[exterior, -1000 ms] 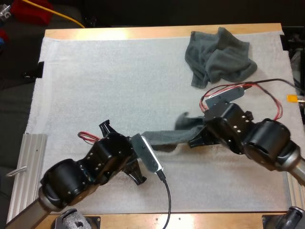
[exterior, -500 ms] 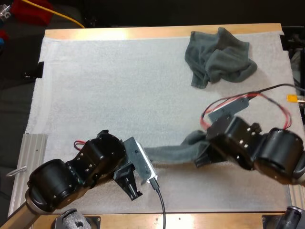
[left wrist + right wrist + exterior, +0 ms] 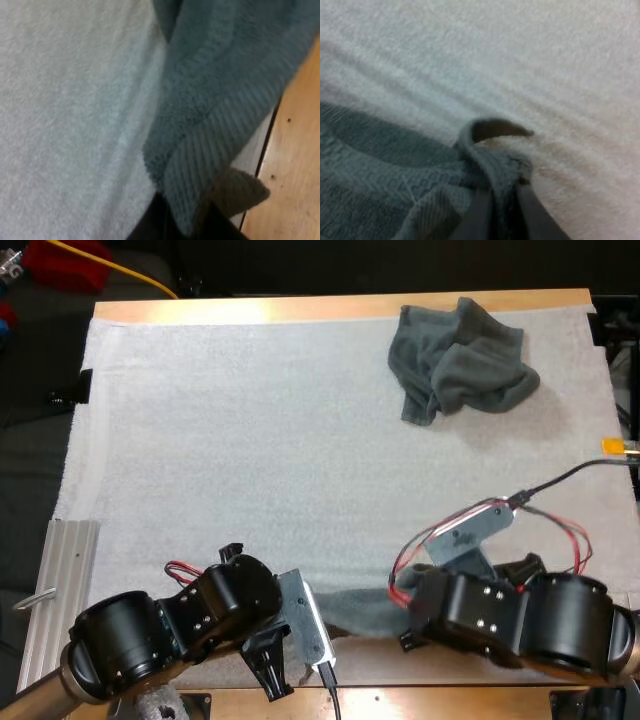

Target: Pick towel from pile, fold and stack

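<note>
Both pairs of jaws are clamped on cloth: my left gripper (image 3: 187, 225) and right gripper (image 3: 500, 210) each pinch a corner of the towel (image 3: 355, 608). It spans between them at the near edge of the mat (image 3: 250, 460), well apart from the crumpled pile (image 3: 460, 360). This looks like the spreading step before the fold; the next move calls for laying the towel flat under even tension.

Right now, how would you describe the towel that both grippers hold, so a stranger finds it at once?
On the white mat, look along the near edge. There a grey-green towel is stretched into a narrow band, the left gripper pinching one end and the right gripper the other. The other towel lies crumpled and untouched at the far side, toward the right.
</note>
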